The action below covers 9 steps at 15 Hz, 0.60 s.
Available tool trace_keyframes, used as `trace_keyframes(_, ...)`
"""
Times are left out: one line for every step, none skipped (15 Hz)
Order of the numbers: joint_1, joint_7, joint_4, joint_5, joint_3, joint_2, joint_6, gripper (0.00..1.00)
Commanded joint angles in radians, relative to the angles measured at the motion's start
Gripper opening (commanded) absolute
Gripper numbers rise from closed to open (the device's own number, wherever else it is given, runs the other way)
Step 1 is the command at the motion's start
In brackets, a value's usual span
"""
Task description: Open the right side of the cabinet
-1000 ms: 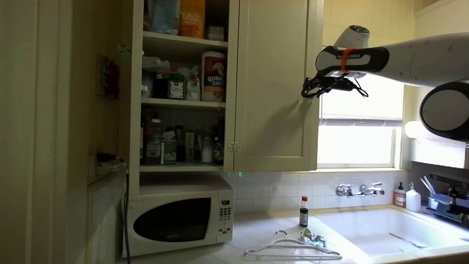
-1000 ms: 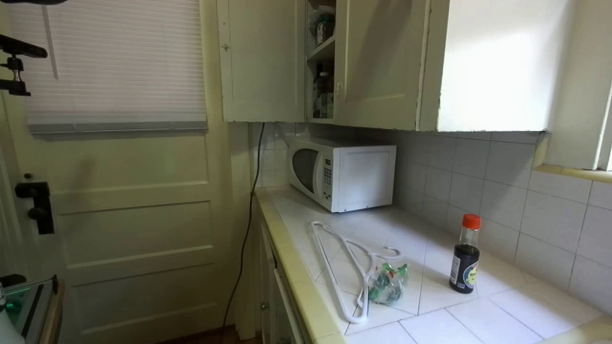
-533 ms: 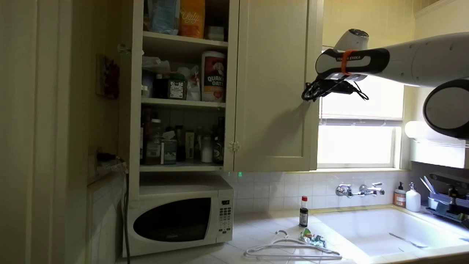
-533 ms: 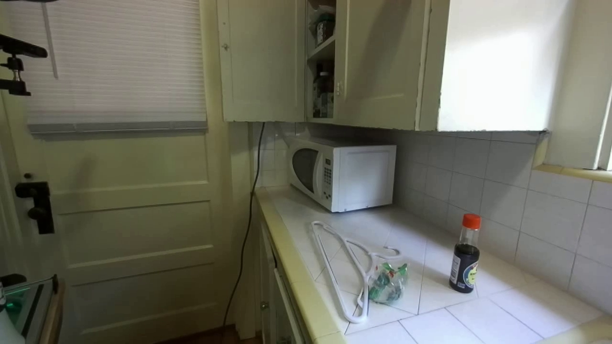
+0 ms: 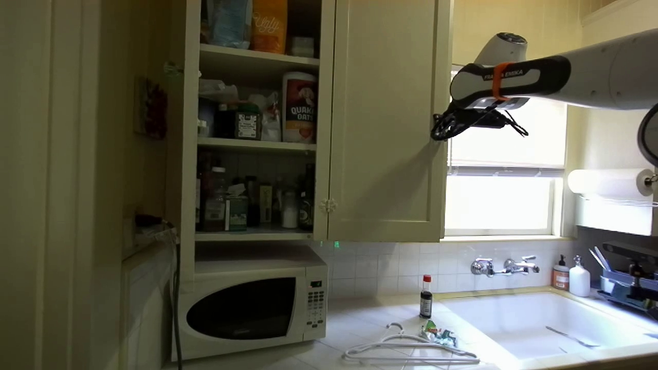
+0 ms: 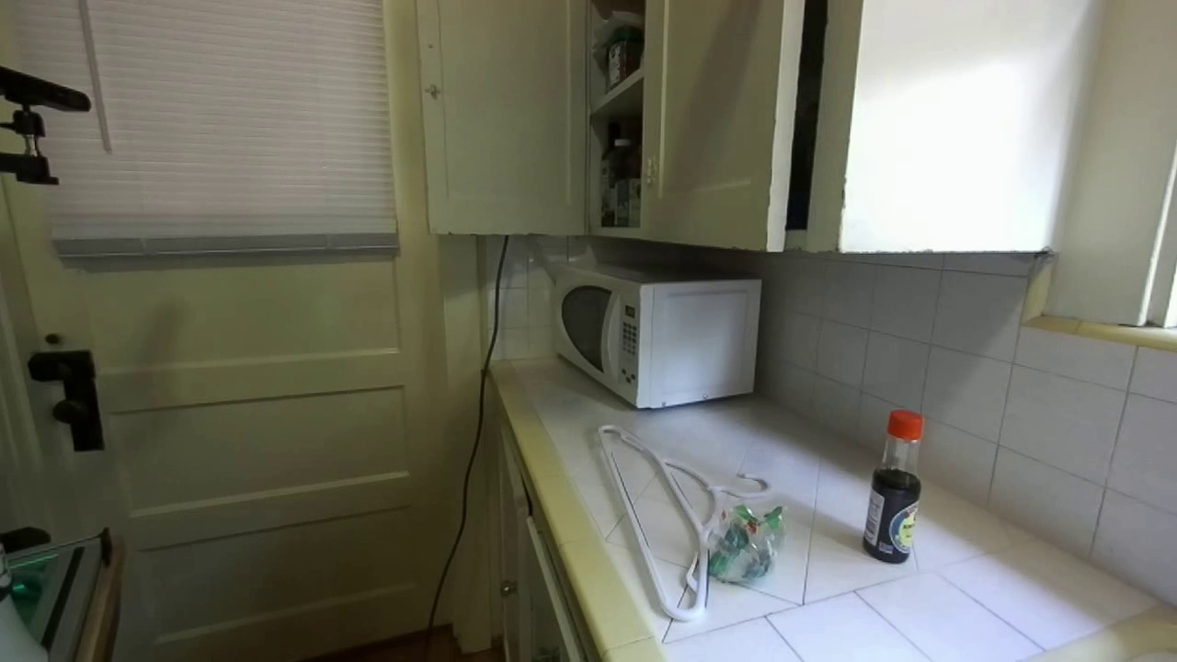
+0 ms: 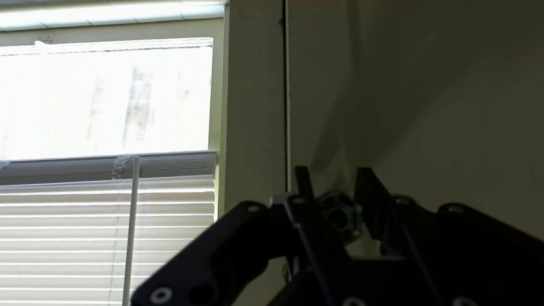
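The cream-white, two-door wall cabinet (image 5: pixel 323 169) shows stocked shelves (image 5: pixel 257 144) in its left half. Over the cabinet's right half, the tall, narrow, cream-white panelled right door (image 5: pixel 383 118) stands slightly ajar. Below the cabinet's left half sits the boxy white microwave (image 5: pixel 252 308). Near the cabinet's right edge is the black two-fingered gripper (image 7: pixel 333 176) — clenched on the right door's small, round, translucent knob (image 7: pixel 338 217).

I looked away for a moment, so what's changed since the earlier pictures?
The right cabinet door has swung outward a little, opening a dark gap along its edge. The arm has drawn back, rightward in an exterior view. The gripper appears to hold the knob; that grip is new. The microwave and red-capped bottle stayed put.
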Motion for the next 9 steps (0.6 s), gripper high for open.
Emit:
trace_keyframes(0.041,-0.072,-0.242,-0.027,0.045,-0.205,0.037,0.08)
trace_keyframes(0.046,-0.108,-0.287,-0.012,0.051,-0.244,0.038,0.08)
trace_keyframes(0.051,-0.140,-0.332,0.001,0.056,-0.286,0.034,0.08)
trace_keyframes(0.056,-0.162,-0.377,0.005,0.062,-0.328,0.033,0.08)
trace_keyframes(0.062,-0.185,-0.423,0.003,0.069,-0.374,0.027,0.08)
trace_keyframes(0.076,-0.209,-0.464,0.002,0.069,-0.416,0.029,0.08)
trace_keyframes(0.086,-0.226,-0.514,-0.004,0.077,-0.465,0.023,0.08)
trace_keyframes(0.098,-0.244,-0.551,-0.008,0.085,-0.509,0.008,0.08)
trace_keyframes(0.111,-0.258,-0.586,-0.010,0.095,-0.553,-0.003,0.08)
